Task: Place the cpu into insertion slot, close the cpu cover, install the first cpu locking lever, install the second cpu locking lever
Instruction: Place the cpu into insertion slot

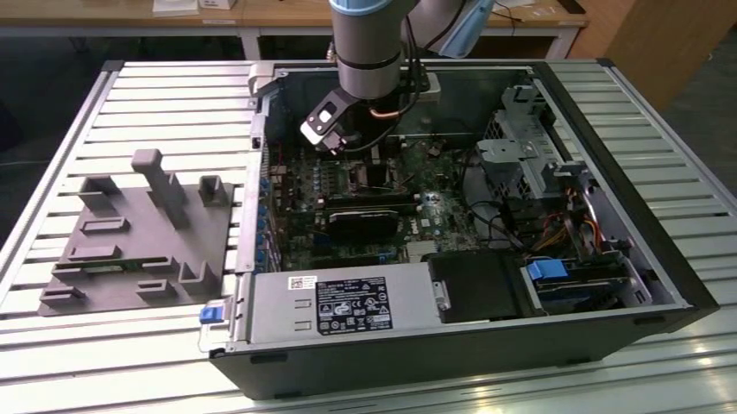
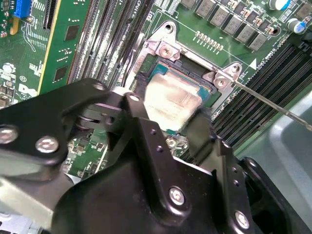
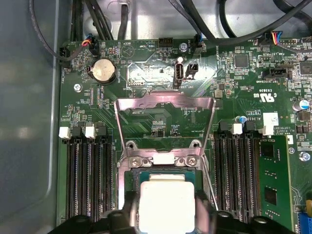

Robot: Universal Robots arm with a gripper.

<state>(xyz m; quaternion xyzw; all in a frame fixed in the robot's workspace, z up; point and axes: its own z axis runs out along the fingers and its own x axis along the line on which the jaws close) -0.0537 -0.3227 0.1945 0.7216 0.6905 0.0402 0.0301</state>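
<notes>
In both wrist views your gripper [image 2: 168, 114] is sitting right over the insertion slot [image 3: 161, 159]. Its two black fingers [image 2: 202, 129] are pinching the cpu [image 3: 166, 202] by two opposite edges, one finger against each side of the pale silver top. The cpu is lying inside the slot's frame, and you cannot tell whether it is fully seated or resting just above the contacts.

In the first wrist view the cpu cover [image 3: 165, 100] is standing open. The silver frame is swung back on its hinge, away from the cpu, and the green motherboard [image 3: 234, 87] is showing through its square window. In the second wrist view a thin wire locking lever [image 2: 268, 101] is sticking out from one corner of the slot. It is unlatched and is slanting across the black memory slots [image 3: 87, 180] beside it. Those long slots are running along both sides of the insertion slot, with a green memory module [image 3: 273, 185] seated in the outer bank and a coin cell battery [image 3: 103, 69] sitting beyond the open cover.

In the exterior view your arm is reaching down into the open computer case [image 1: 484, 366], which is lying on its side on the slatted metal tabletop [image 1: 161, 95]. The power supply [image 1: 334, 306] is sitting at the near end of the case. A grey moulded fixture [image 1: 138, 233] is resting on the tabletop at the exterior view's left, well apart from the arm
</notes>
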